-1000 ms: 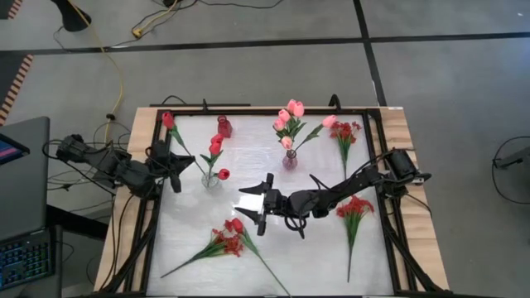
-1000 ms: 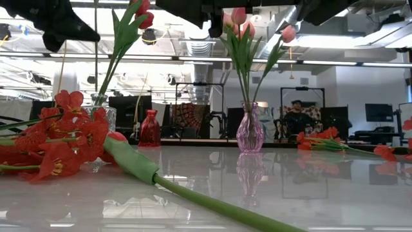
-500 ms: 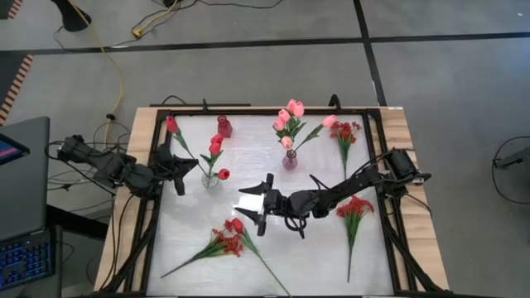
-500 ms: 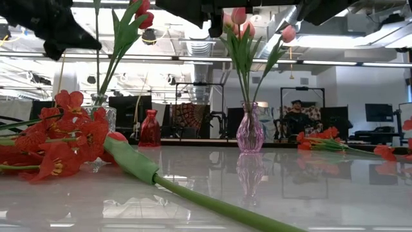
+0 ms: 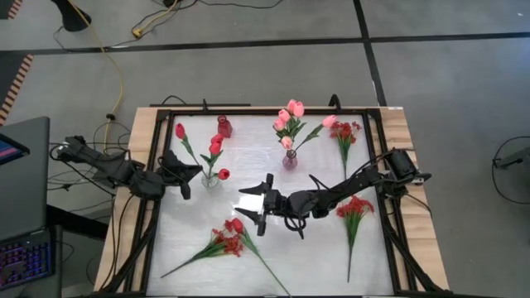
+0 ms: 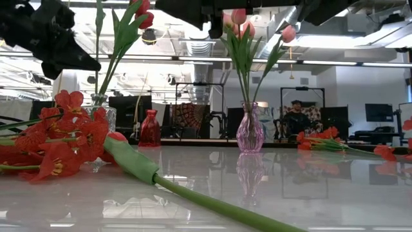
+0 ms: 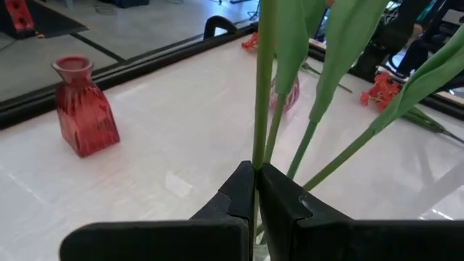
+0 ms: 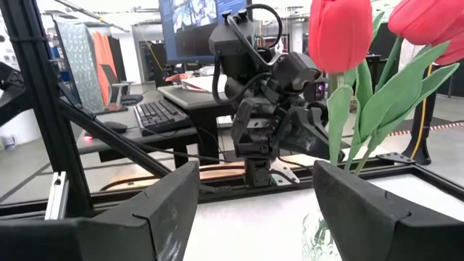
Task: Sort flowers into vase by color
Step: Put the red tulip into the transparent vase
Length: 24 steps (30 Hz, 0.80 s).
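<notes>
Left gripper (image 7: 256, 190), closed on the green stem of a red tulip (image 5: 180, 131), held it in the clear vase (image 5: 210, 179) of red tulips. Right gripper (image 5: 258, 206), jaws wide and empty, hovered near that vase. Red sprays (image 5: 229, 241) lay on the tabletop (image 5: 315, 257).

In the left wrist view, the stem (image 7: 262, 80) pinched between the left gripper's (image 7: 257, 190) closed fingers runs out past the picture's edge, so its bloom is unseen there. The right wrist view cuts off the red tulips (image 8: 341, 32) above and the clear vase (image 8: 317, 235) below. In the low view, the red sprays (image 6: 55, 138) hide most of the clear vase, and a seated person (image 6: 297, 119) far behind is too small to tell more.
</notes>
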Available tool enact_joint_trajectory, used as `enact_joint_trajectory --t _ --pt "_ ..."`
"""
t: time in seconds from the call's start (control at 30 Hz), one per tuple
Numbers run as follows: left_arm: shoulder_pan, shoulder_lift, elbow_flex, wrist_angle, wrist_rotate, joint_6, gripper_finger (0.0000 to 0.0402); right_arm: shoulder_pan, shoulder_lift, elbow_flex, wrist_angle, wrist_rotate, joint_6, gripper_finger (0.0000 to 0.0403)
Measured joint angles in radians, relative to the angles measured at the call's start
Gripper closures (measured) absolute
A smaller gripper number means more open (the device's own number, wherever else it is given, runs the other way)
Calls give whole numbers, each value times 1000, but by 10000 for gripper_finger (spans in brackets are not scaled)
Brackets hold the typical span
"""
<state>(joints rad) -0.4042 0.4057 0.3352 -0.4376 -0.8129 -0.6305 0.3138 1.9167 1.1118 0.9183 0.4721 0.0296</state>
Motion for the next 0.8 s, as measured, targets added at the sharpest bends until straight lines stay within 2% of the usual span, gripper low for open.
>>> enact_joint_trajectory --t 0.43,0.63,0.8 --pt "0 0 -31 24 5 -20 396 0 0 0 -4 0 -1 106" --pt "0 0 -31 48 8 17 349 0 0 0 -6 0 -2 106" --pt "0 0 -31 47 51 17 300 0 0 0 -6 0 -3 106"
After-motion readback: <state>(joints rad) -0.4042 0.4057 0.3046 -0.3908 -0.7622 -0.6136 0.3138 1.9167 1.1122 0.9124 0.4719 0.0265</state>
